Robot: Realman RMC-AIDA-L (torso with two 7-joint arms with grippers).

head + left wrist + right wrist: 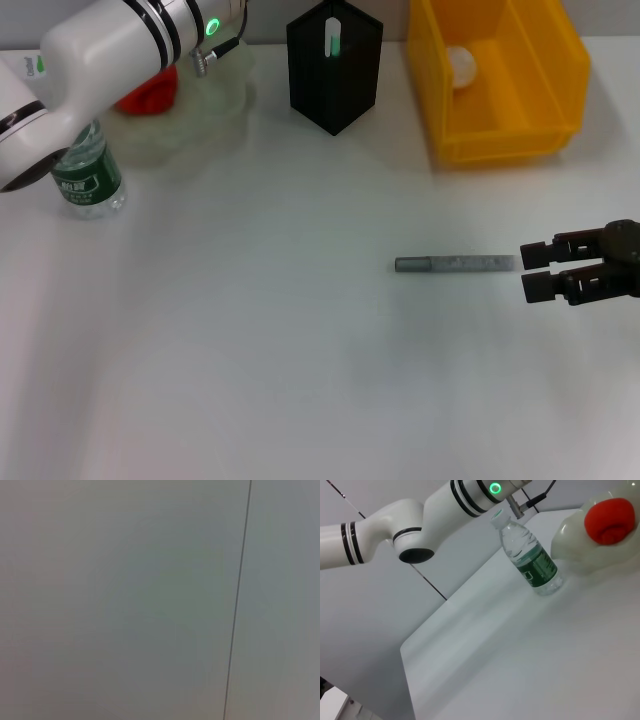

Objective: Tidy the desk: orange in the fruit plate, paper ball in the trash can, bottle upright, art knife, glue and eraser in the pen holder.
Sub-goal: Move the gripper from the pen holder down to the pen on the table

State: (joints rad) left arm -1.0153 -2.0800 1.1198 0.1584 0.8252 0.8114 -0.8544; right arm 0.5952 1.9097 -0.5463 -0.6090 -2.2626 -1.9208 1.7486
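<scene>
The grey art knife (pixel 455 264) lies flat on the white desk. My right gripper (pixel 524 270) is open just off its right end, holding nothing. The orange (pixel 150 95) (pixel 610 520) sits in the pale fruit plate (pixel 215 125) (pixel 570 545). The bottle (pixel 88 175) (pixel 532 560) stands upright beside the plate. A white paper ball (pixel 462 65) rests in the yellow trash can (pixel 500 140). A white-and-green stick (pixel 333 38), apparently the glue, stands in the black pen holder (pixel 333 85). The eraser is out of view. My left arm (pixel 110 45) reaches over the plate; its gripper is out of frame.
The pen holder and trash can stand along the desk's far edge, the plate and bottle at the far left. The left wrist view shows only a plain grey wall with a thin dark seam (pixel 237 600).
</scene>
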